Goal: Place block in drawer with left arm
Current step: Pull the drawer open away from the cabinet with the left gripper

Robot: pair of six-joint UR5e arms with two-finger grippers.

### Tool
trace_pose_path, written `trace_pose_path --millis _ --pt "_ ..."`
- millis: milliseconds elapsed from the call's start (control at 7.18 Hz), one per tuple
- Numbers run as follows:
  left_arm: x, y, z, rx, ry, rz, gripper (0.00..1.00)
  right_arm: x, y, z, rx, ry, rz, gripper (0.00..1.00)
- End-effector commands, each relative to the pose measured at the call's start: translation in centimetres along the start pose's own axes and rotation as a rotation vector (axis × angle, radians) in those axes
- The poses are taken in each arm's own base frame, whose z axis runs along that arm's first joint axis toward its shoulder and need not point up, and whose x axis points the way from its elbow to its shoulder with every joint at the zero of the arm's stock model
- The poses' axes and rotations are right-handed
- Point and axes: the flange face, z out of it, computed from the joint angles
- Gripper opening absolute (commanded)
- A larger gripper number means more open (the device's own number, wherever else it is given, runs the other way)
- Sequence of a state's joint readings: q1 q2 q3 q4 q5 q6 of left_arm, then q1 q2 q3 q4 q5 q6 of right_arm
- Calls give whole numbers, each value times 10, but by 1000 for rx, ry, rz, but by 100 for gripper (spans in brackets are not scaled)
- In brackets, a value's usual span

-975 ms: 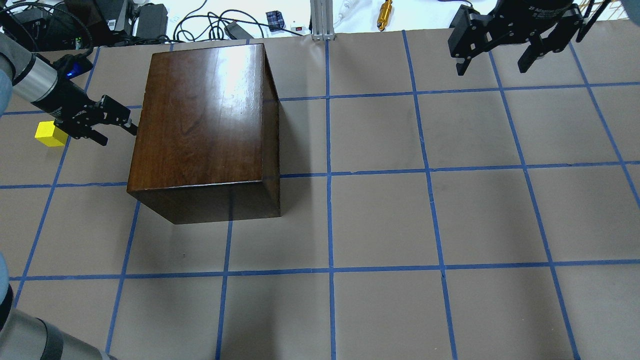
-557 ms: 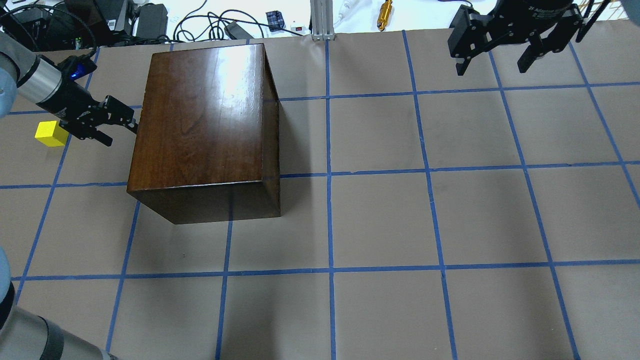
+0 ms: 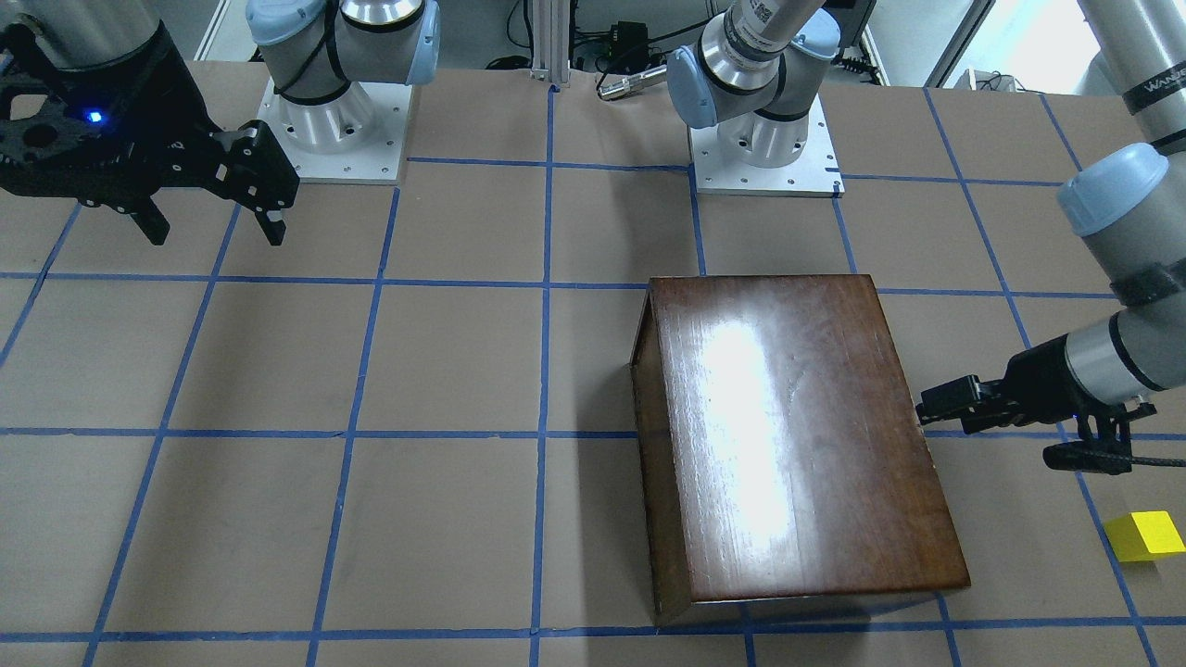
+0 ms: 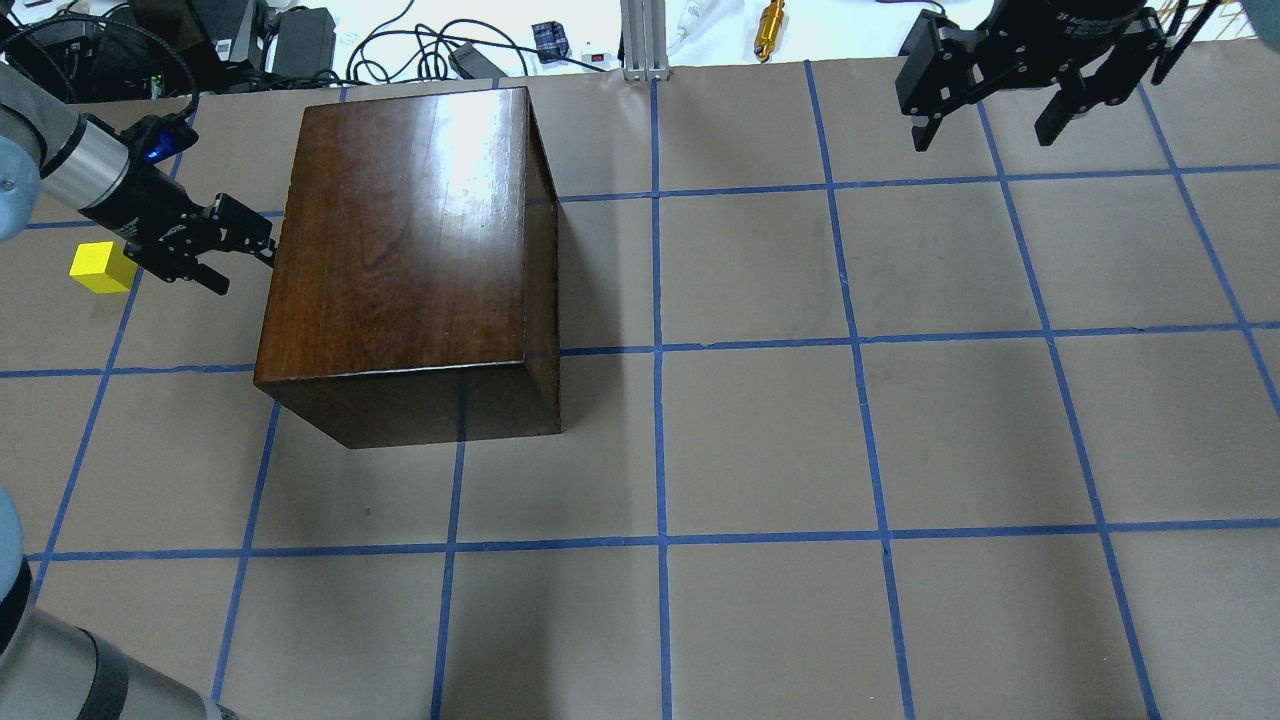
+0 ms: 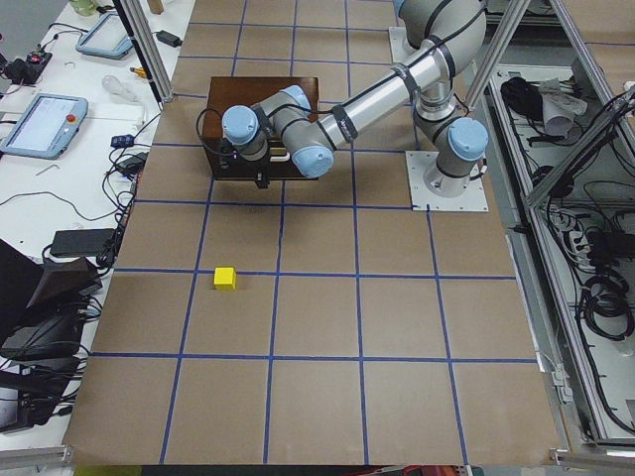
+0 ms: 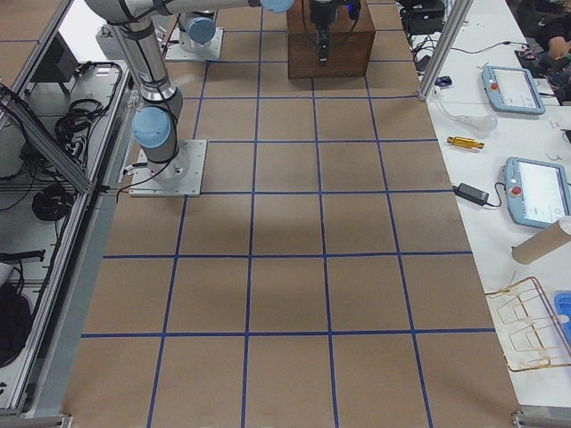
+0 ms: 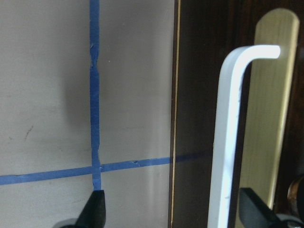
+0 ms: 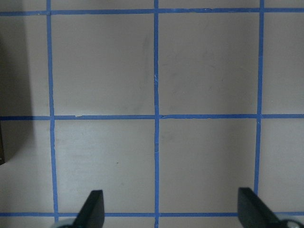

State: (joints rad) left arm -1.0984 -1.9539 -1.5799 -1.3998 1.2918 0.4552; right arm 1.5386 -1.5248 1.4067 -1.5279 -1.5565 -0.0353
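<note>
Approach: our black left pincer [image 4: 246, 272], released, has edged toward 3 o'clock, framing the white curved drawer handle [image 7: 228, 142] on the brown wooden box [image 4: 400, 230]; pulling likely follows

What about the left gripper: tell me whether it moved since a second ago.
Yes. Overhead, the left gripper has edged toward the wooden box, away from the block.
</note>
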Motion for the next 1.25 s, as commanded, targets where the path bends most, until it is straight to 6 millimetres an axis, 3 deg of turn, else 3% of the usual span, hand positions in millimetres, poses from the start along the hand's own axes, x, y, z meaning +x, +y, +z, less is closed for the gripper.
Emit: trace_pose_path --millis 0,1114 --pt "1 -1 2 1 2 5 98 0 0 0 0 -1 0 100" --pt "-3 -3 14 40 9 60 98 0 0 0 0 -1 0 100"
